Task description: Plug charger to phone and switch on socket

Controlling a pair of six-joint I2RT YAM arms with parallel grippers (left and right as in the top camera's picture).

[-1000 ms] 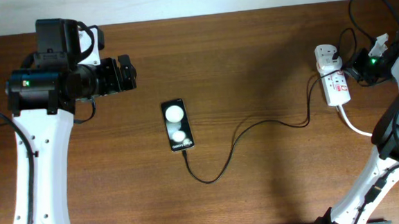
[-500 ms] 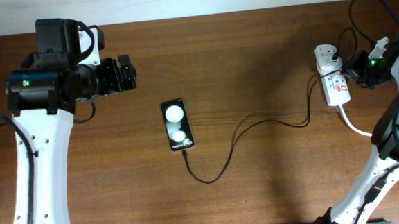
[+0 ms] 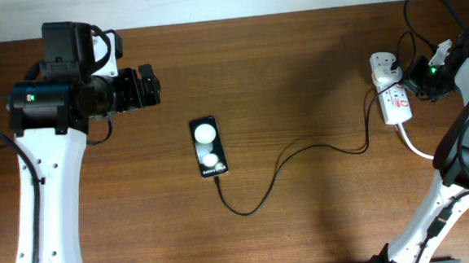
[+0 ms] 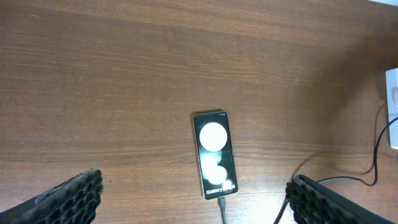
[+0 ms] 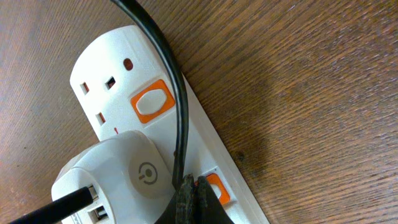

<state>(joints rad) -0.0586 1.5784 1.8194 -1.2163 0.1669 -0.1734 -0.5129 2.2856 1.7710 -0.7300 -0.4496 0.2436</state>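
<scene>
The brown worktop (image 3: 295,54) carries one phone (image 3: 208,147), one charger (image 3: 301,152) and one socket (image 3: 392,89) – nothing else lies between the two arms. The phone lies a little left of the frame's centre, screen up, with two round white reflections. The thin black cable of the charger meets its lower end, loops down and then runs to the right edge. There the white plug adapter (image 5: 115,177) sits in the socket, and a thick white cord (image 3: 416,147) leaves the socket toward the lower right.

In the right wrist view a black cable (image 5: 165,74) crosses over the socket and partly hides it; which cable this is, I cannot tell.

The left arm (image 3: 45,102) is at the upper left, well apart from the phone, its jaws wide and empty, pointing right. The right arm (image 3: 468,146) reaches in from the right edge – its jaws are pressed together, holding nothing, and their tip touches one orange-red switch (image 5: 216,188). A second switch (image 5: 152,99) is uncovered beside an empty outlet.
</scene>
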